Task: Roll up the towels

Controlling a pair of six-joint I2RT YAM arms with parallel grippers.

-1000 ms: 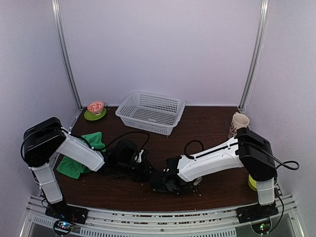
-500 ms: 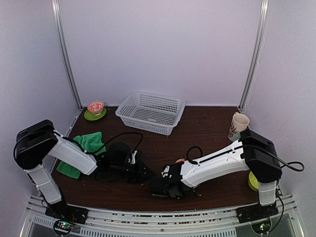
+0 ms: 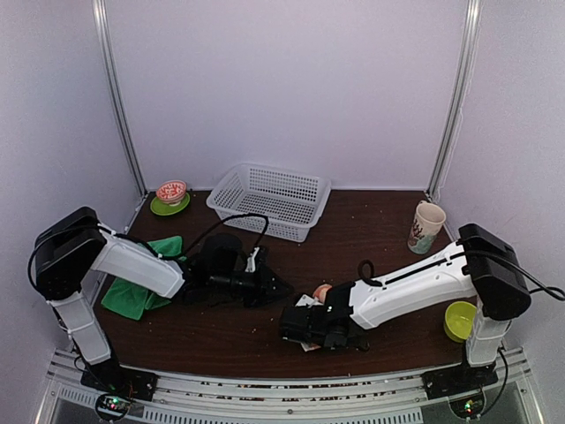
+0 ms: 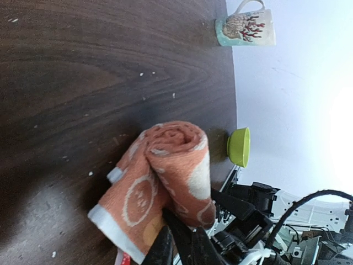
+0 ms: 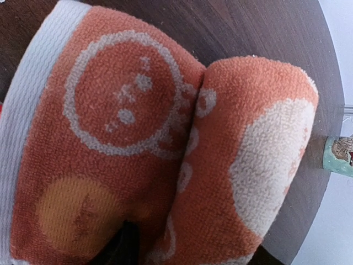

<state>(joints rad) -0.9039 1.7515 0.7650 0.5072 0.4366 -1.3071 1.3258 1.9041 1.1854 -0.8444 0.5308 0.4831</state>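
The orange towel point(image 4: 165, 171) with white cartoon prints lies on the dark table point(image 3: 371, 221), its far part wound into a roll and a flat flap beside it. It fills the right wrist view as the orange towel point(image 5: 182, 143). My right gripper point(image 5: 196, 254) is open, one dark finger on each side of the roll's near end. My left gripper point(image 4: 176, 245) is slightly open, its tips raised clear of the towel's near edge. From above, only a bit of the orange towel point(image 3: 321, 291) shows between the left gripper point(image 3: 281, 288) and the right gripper point(image 3: 300, 320). The green towel point(image 3: 137, 284) lies crumpled at the left.
A white basket point(image 3: 269, 200) stands at the back. A green saucer with a red-and-white bowl point(image 3: 170, 198) is at the back left. A printed mug point(image 3: 426, 225) stands at the right, and a lime bowl point(image 3: 459, 319) sits by the right arm's base.
My right gripper has opened off the orange roll. My left gripper has risen away from the towel, which now peeks out between the two grippers from above.
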